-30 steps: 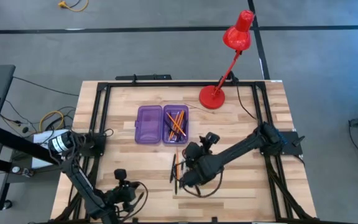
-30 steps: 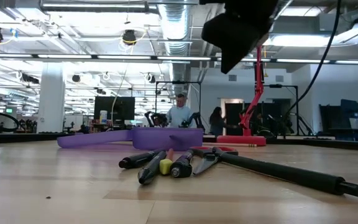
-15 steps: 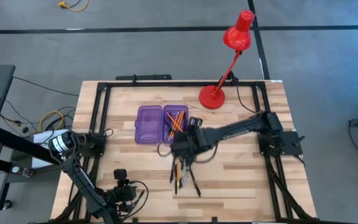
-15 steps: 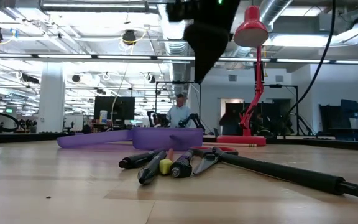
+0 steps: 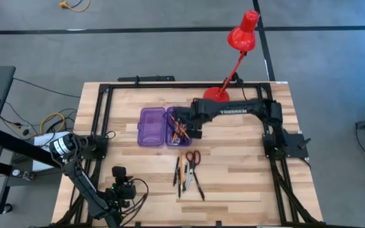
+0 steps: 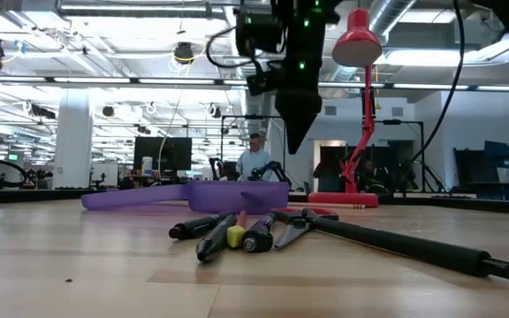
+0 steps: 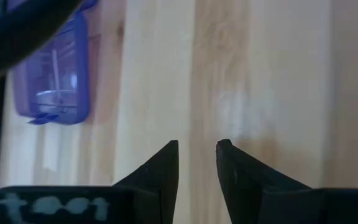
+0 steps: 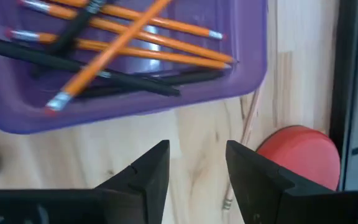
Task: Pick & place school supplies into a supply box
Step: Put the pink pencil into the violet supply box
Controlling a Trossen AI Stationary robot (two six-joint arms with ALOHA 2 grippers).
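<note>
Inside, the supply box (image 5: 165, 126) lay open on the desk (image 5: 246, 164), its two purple halves side by side, each running lengthwise from the desk's front toward its back. Orange pencils (image 8: 143, 38) and dark pens (image 8: 92, 74) were piled crosswise in the half nearer the red lamp (image 5: 233, 63). The right claw (image 5: 189, 130) hovered over that half's edge, fingers spread and empty. On the desk in front of the box lay more pens (image 5: 181, 174) with the red-handled scissors (image 5: 192, 158), blades pointing away from the box. The left claw (image 5: 120, 190) waited well off from the box, at the desk's front edge, parted, holding nothing.
</note>
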